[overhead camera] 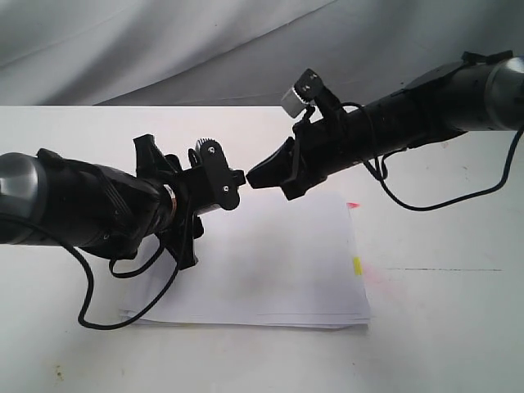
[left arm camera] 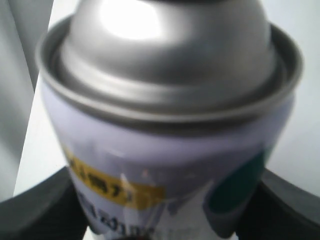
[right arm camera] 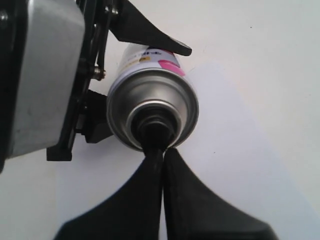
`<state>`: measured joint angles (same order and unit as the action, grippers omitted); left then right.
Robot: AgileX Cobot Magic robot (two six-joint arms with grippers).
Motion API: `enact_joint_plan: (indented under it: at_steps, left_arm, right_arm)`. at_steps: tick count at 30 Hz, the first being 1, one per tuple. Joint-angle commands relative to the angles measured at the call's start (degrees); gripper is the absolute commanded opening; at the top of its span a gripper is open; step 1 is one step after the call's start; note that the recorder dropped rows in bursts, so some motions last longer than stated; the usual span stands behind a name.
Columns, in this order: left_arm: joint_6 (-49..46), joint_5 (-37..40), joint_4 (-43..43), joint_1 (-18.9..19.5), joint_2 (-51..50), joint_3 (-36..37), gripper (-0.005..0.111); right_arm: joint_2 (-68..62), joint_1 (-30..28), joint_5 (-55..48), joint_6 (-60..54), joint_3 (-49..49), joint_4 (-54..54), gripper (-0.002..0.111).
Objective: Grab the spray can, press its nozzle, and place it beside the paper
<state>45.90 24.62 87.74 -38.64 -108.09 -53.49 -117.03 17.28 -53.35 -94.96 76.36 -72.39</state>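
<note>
While clenching the spray can by its labelled body, one jaw of the left gripper on either side, holds it lifted over the paper and points its silver dome toward the right gripper. Shows those right jaws pinched together with no gap, tips laid on the black nozzle just ahead of them. Reads as the pressing step, judging by that contact; cannot tell whether any spray comes out. Calls next for a firm push along the can's axis from the closed tips, met by a steady clamp between the left jaws to stop the can sliding back through them; then for drawing the right tips clear before lowering. Leaves the setting-down undone: needs bare table beside the sheets, not on them. Also shows a pink tab and a yellow tab on the sheet edge below and behind the right jaws, and a loose black cable drooping behind the left jaws near the stack's corner. Could snag there, or nudge the sheets during the descent.
</note>
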Motion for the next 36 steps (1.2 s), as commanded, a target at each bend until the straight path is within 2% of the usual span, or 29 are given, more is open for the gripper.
enact_joint_plan:
  at_steps: [1, 11, 16, 36]
  left_arm:
    - [0.5, 0.6, 0.5, -0.3, 0.5, -0.1, 0.000]
    - [0.5, 0.6, 0.5, -0.3, 0.5, -0.1, 0.000]
    - [0.5, 0.6, 0.5, -0.3, 0.5, -0.1, 0.000]
    - [0.5, 0.6, 0.5, -0.3, 0.5, -0.1, 0.000]
  right_arm:
    - [0.2, -0.1, 0.6, -2.2, 0.4, -3.4, 0.000]
    - [0.2, -0.1, 0.1, -2.6, 0.4, -4.3, 0.000]
    - [-1.1, 2.2, 1.1, -3.8, 0.4, -6.8, 0.000]
    - [-3.3, 2.2, -1.5, -6.8, 0.4, -10.6, 0.000]
